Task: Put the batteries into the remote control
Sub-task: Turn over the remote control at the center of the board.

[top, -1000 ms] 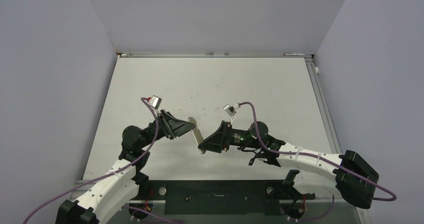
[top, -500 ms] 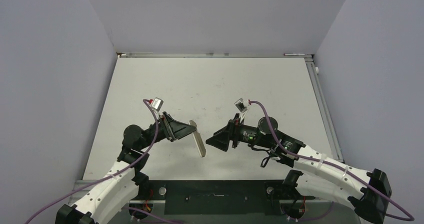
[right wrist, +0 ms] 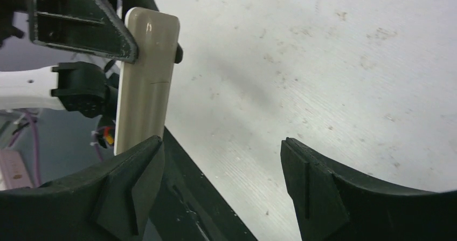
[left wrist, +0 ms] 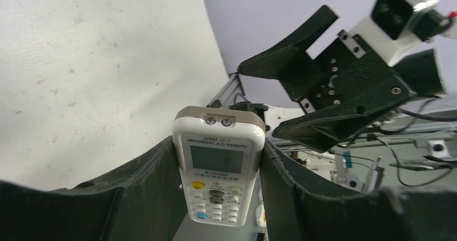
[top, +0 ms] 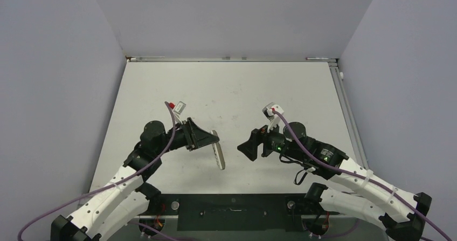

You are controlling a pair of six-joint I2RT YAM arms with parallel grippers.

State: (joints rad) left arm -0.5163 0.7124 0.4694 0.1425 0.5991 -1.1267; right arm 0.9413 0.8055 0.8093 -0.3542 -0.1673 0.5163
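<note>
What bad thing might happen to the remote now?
The left tool alone pinches the remote control by its sides above the table; a slip would likely drop it. The right tool is open close by and might knock it loose when moving in.

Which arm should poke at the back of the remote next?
The right, probably. The left gripper is busy, shut on the remote control and holding it up. The right gripper is open, empty, and faces its back.

remote control [left wrist: 218, 144]: smooth glossy white plastic | left tool [left wrist: 215, 168]: matt black plastic | table [right wrist: 334, 63]: matt white, scuffed
</note>
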